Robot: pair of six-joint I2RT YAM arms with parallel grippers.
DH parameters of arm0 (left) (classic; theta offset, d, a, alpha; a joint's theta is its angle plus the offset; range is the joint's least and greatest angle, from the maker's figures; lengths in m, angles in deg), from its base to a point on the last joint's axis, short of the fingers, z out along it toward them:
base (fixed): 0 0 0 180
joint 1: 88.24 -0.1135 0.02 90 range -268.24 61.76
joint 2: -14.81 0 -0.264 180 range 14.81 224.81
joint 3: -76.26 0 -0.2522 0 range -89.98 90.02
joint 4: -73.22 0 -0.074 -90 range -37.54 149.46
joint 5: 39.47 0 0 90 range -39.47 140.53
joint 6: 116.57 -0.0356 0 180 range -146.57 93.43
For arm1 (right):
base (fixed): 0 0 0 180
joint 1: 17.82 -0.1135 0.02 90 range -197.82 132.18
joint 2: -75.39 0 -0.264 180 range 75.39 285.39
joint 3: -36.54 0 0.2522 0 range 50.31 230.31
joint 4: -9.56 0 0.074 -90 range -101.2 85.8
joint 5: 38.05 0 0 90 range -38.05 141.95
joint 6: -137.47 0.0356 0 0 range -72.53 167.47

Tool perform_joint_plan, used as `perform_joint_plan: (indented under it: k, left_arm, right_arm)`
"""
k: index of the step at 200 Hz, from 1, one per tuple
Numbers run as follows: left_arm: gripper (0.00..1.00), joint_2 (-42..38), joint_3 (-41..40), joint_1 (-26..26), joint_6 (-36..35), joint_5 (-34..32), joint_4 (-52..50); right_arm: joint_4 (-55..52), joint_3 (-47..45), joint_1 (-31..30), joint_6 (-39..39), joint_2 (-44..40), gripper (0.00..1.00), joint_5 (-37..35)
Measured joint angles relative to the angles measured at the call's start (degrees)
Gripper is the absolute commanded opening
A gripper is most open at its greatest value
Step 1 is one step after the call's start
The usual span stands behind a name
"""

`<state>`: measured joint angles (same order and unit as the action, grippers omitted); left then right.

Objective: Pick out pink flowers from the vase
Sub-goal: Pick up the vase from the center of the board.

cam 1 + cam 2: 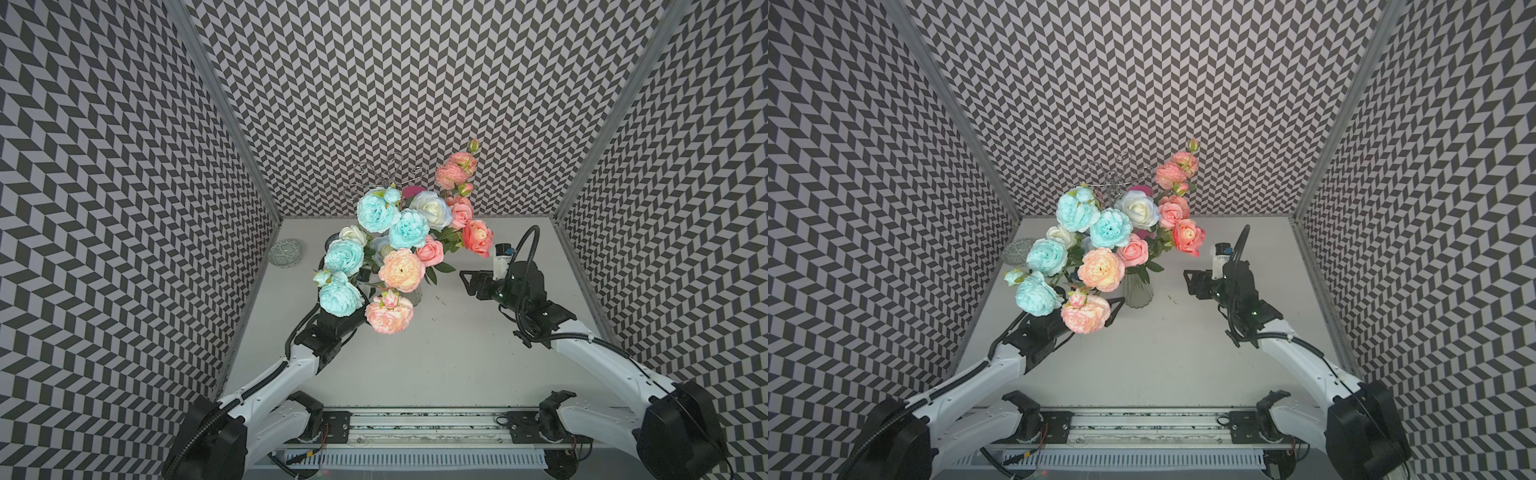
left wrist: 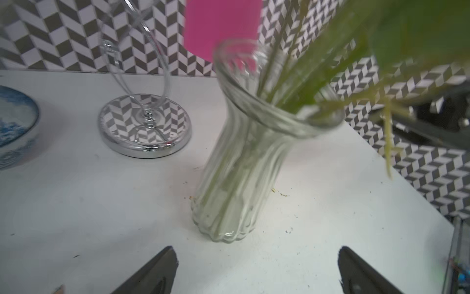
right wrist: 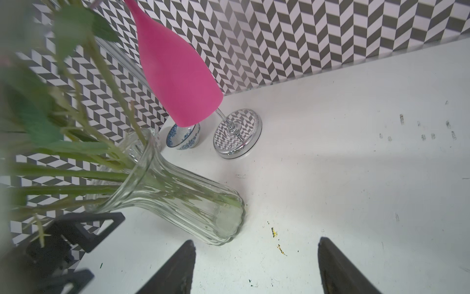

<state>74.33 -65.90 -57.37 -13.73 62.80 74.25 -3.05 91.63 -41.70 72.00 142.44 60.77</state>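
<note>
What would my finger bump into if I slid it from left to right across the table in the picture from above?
In a top view: glass bowl → low peach flower → vase → right gripper, its jaws open.

I'm seeing glossy, ribbed clear glass on the vase [image 2: 234,178] ahead of my left gripper [image 2: 256,249], standing on a matt, speckled white counter [image 2: 89,203].

One ribbed clear glass vase [image 1: 1138,291], four large turquoise-blue blooms [image 1: 1111,227], seven open pink-to-coral flower heads [image 1: 1100,269], one magenta goblet [image 3: 178,76].
</note>
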Motion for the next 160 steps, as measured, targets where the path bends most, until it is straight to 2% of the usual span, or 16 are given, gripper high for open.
perform_joint_plan:
  k: [12,26,55,88,160]
  left_arm:
    - [1.00,1.88,-2.23,3.61,-1.81,-2.99,3.93]
    - [1.00,3.98,-3.37,5.42,-3.28,-6.49,8.70]
    - [1.00,6.14,-4.00,5.55,-4.96,-11.98,20.31]
    - [1.00,9.27,-4.50,6.58,-7.52,-15.13,33.27]
    - [1.00,22.29,-2.93,7.37,-10.88,-20.92,48.63]
  right_arm:
    - [-0.70,1.46,0.00,-0.09,1.68,0.75,1.01]
    - [-1.44,3.56,0.00,-0.50,3.43,0.75,2.67]
    - [-2.60,6.12,0.00,-1.27,5.25,0.74,6.19]
    - [-3.82,6.56,0.00,-1.11,6.10,0.74,8.41]
    - [-7.65,7.26,0.07,-1.51,6.56,0.74,10.10]
